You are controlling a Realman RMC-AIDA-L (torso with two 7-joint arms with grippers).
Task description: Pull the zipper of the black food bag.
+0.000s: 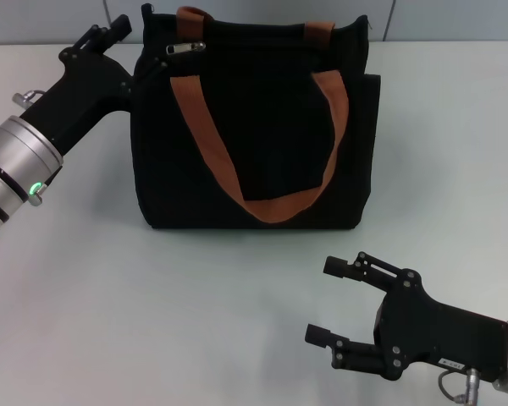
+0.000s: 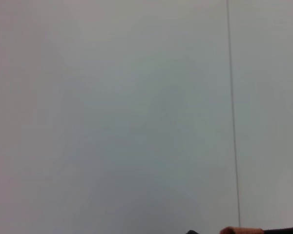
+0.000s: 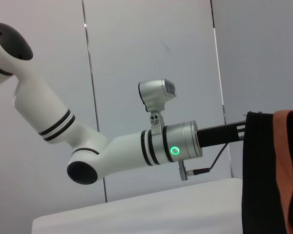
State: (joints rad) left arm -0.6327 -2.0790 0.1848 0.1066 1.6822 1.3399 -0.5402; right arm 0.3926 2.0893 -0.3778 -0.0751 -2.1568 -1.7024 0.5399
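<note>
Left end effector (image 1: 118, 32) sits at the bag's (image 1: 262, 161) top corner beside the zipper (image 1: 184, 48), likely lining up; its grip is open. Right end effector (image 1: 334, 300) idles agape and empty on the counter (image 1: 110, 296).

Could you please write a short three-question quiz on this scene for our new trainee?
1. True or false: the right gripper is touching the black food bag.
2. The zipper sits at the bag's: A) top, near the left gripper; B) bottom edge; C) front pocket.
3. What colour are the bag's handles?

Key: 1. False, it is open on the table, apart from the bag. 2. A. 3. Orange-brown.
</note>
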